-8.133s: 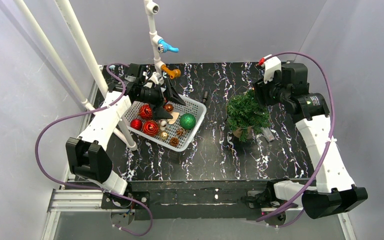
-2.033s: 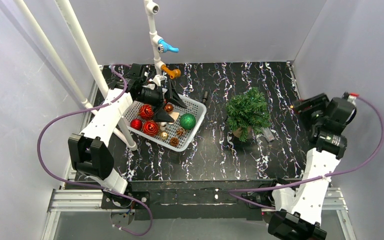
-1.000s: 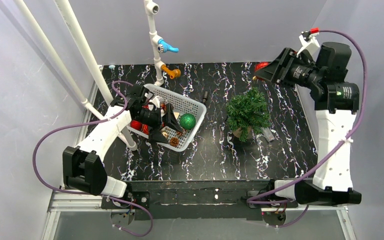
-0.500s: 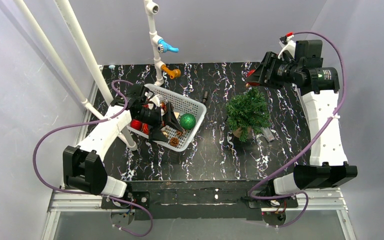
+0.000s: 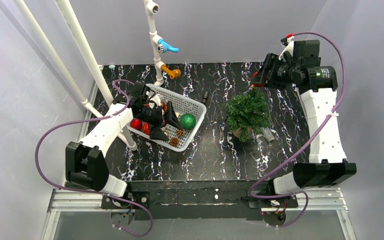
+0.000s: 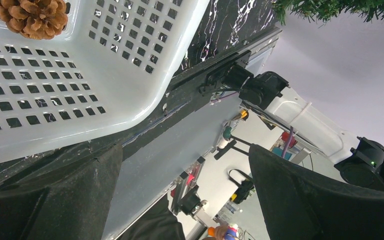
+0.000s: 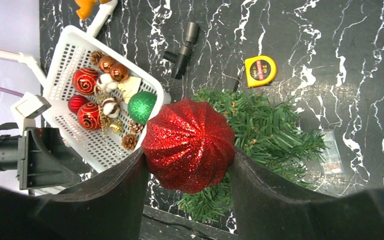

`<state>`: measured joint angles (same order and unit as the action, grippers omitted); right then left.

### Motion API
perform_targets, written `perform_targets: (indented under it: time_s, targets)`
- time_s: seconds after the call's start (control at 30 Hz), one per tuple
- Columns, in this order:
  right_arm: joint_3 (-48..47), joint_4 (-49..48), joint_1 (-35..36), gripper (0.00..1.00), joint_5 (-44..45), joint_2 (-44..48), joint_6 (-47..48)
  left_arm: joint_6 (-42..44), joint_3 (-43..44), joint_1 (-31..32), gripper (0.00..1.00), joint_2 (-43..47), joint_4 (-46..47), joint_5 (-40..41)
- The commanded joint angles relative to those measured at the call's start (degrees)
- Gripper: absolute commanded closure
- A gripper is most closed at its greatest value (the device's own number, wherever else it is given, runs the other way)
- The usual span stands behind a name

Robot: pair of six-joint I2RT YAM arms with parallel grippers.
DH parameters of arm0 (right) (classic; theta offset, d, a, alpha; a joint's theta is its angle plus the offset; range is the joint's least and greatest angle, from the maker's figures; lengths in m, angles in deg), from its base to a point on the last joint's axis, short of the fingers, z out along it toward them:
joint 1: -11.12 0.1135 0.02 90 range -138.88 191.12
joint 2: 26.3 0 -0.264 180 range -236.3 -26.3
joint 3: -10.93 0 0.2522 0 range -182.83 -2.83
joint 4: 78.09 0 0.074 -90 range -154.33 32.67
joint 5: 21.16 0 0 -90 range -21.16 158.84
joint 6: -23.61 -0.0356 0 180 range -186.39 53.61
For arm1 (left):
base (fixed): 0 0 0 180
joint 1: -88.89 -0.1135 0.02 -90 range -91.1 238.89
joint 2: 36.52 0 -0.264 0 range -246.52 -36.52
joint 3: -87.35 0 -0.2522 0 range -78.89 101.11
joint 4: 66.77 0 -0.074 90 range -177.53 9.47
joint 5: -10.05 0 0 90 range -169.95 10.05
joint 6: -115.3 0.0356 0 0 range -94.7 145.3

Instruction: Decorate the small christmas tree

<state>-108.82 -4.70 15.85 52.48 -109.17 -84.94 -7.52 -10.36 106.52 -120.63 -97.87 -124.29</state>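
Ornament in the grip on my right side: the right claw (image 7: 186, 167) is clamped on a red glitter bauble (image 7: 187, 145), pinching it on both flanks. From the top camera that claw hangs above the worktop (image 5: 215, 155) at about 1 o'clock of the small christmas tree (image 5: 248, 112), close to its crown. The tree stands upright, right of the worktop's centre, at 3 o'clock from the white basket (image 5: 194, 106), and the two are apart. In my right wrist view the bauble covers part of the branches, and a yellow tape measure (image 7: 260, 70) lies on the marble at its 1 o'clock. My left claw (image 5: 165, 124) is spread wide with nothing in it, low at the basket, with red balls (image 5: 136, 123) at its 9 o'clock and a green glitter ball (image 5: 187, 121) at its 3 o'clock. The left wrist view gives me a pinecone (image 6: 32, 17) on the basket floor.
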Motion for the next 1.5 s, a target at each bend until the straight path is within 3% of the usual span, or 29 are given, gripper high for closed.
perform_targets:
  time_s: [0.0, 0.53, 0.9, 1.47]
  targets:
    - [0.24, -1.92, 0.10, 0.73, 2.27, 0.58, 1.20, 0.28, 1.54, 0.27, 0.02, -0.49, -4.04, -2.42]
    - [-1.97, -3.63, 0.10, 0.73, 2.25, -1.90, 1.03, -0.01, 2.31, 0.30, 0.02, -1.75, -4.11, -2.60]
    - [-4.49, -3.38, 0.10, 0.75, -8.23, -1.17, 0.90, 0.02, 1.94, 0.32, 0.02, -1.37, -4.36, -2.39]
    - [-4.56, -2.77, 0.10, 0.75, -3.29, -0.79, 2.12, -0.38, 1.96, 0.31, 0.02, -1.21, -4.89, -2.20]
